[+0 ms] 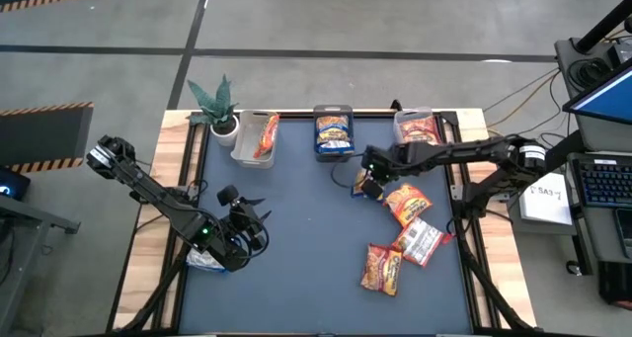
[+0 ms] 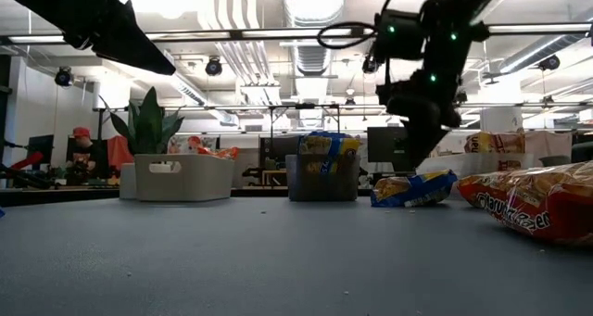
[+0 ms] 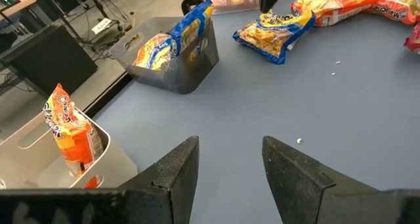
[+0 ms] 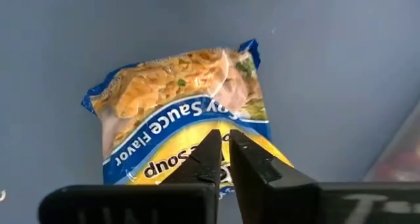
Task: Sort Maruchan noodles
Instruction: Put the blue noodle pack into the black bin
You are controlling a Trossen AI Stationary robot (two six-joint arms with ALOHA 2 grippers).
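A blue-yellow noodle packet (image 4: 177, 99) lies flat on the dark mat (image 1: 296, 268), right of centre (image 1: 367, 188). My right gripper (image 4: 226, 135) stands over it with its fingers almost together. Further packets lie to the near right: an orange-red one (image 1: 405, 201), a silvery one (image 1: 420, 241) and a red-yellow one (image 1: 380, 268). My left gripper (image 3: 230, 142) is open and waits above the mat at the near left (image 1: 242, 218), touching nothing. My right gripper comes at the blue-yellow packet from above, pointing down (image 2: 419, 168). Its fingertips (image 4: 216, 142) are just above the packet's upper face, over the yellow part of the wrapper (image 4: 226, 129), with only a thin slit between them. The packet rests flat on the mat.
Three bins stand along the far edge: one with an orange packet (image 1: 255, 139), one with blue packets (image 1: 334, 131), one with red packets (image 1: 417, 127). A potted plant (image 1: 219, 105) stands at the far left corner. A pale packet (image 1: 202, 260) lies under the left arm.
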